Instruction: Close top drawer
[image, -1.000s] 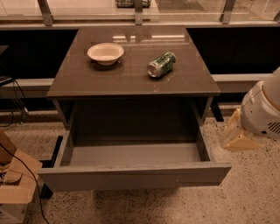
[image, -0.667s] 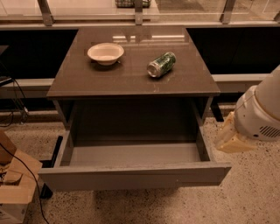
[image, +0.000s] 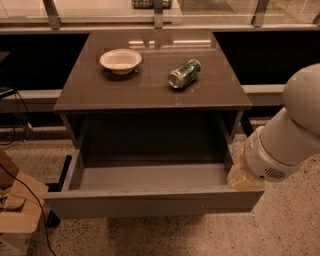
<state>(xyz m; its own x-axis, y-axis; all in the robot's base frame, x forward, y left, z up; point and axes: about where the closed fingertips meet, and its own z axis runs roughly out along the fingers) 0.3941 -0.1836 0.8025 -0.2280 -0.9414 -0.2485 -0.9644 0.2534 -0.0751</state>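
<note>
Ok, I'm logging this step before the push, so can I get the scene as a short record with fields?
drawer: wide grey top drawer, pulled far out, grey inside in view
hand: the robot's hand, at the drawer's front right corner; contact unclear
surface: brown cabinet top
on it: shallow cream bowl, upright, left; green metal can, on its side, right, apart from the bowl
floor: cardboard box, lower left
task status: drawer not yet closed

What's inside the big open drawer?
The top drawer shows only a bare grey floor. Its back end sits in shadow under the cabinet top, so that part is hidden. The gripper is at its front right corner.
</note>
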